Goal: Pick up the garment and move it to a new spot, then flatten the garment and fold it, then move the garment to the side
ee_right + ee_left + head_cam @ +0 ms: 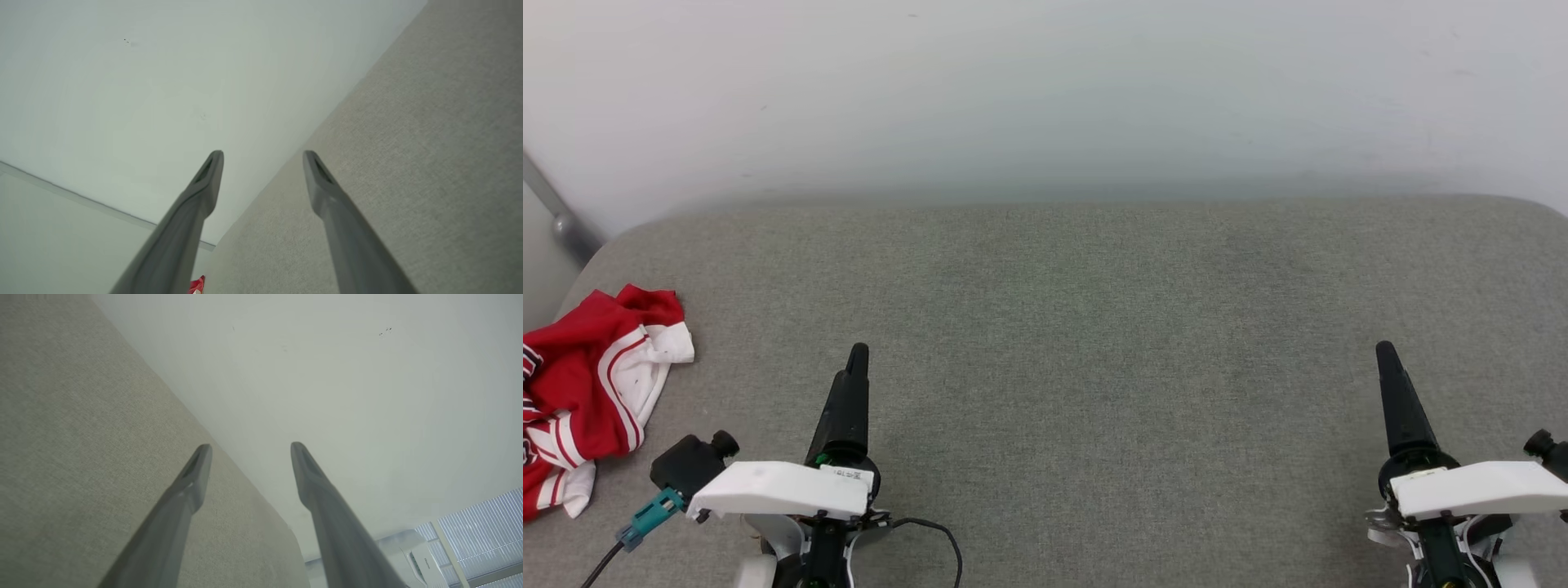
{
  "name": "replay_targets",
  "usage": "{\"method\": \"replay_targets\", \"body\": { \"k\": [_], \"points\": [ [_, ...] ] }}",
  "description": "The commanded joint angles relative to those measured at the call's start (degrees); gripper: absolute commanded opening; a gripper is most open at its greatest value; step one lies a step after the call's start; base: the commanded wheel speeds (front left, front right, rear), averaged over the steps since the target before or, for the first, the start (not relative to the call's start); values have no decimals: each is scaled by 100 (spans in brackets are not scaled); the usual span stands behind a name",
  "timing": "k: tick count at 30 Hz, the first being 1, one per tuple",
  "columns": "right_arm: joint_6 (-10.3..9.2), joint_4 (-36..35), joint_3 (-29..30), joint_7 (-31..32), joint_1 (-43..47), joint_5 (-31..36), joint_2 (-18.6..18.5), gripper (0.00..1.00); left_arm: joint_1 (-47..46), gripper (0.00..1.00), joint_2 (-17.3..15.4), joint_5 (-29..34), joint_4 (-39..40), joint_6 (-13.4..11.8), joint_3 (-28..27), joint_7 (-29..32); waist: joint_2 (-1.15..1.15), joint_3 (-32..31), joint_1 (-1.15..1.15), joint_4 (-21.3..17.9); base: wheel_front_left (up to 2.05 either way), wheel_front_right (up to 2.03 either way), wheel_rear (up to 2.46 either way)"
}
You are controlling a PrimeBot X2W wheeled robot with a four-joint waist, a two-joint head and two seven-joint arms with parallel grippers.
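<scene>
The garment [584, 396], a red shirt with white red-striped sleeves, lies crumpled at the far left edge of the grey fabric surface [1094, 343], partly cut off by the head view's border. A small red bit of the garment [197, 285] peeks out beside a finger in the right wrist view. My left gripper [856, 359] hovers well above the surface at the lower left, to the right of the garment and apart from it. Its jaws stand wide open and empty [250, 451]. My right gripper [1387, 355] sits at the lower right, also open with nothing between its fingers [263, 157].
A pale wall [1045, 90] rises behind the grey surface's far edge. A grey metal bar [556, 214] slants at the left edge. A white appliance [412, 555] and window blinds [482, 522] appear in the left wrist view's lower right corner.
</scene>
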State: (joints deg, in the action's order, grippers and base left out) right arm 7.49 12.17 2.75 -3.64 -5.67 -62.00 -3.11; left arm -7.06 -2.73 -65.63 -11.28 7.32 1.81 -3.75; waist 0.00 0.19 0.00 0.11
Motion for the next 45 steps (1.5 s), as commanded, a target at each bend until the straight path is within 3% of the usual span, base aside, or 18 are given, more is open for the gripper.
{"method": "replay_targets", "body": {
  "k": [1,23,45],
  "points": [
    [0,-102,-18,-61,-134,272,4,100,-154,100,-12,236,85,11,51,-58,0,0,0,0,0,0,0],
    [0,147,-204,-470,-232,3214,16,100,-273,100,-71,2979,-124,16,374,-468,0,-34,0,44,0,0,0],
    [0,258,-287,-508,-330,4700,24,100,-408,100,-114,4798,-432,-122,302,-771,0,-68,0,71,0,0,0]
  ]
}}
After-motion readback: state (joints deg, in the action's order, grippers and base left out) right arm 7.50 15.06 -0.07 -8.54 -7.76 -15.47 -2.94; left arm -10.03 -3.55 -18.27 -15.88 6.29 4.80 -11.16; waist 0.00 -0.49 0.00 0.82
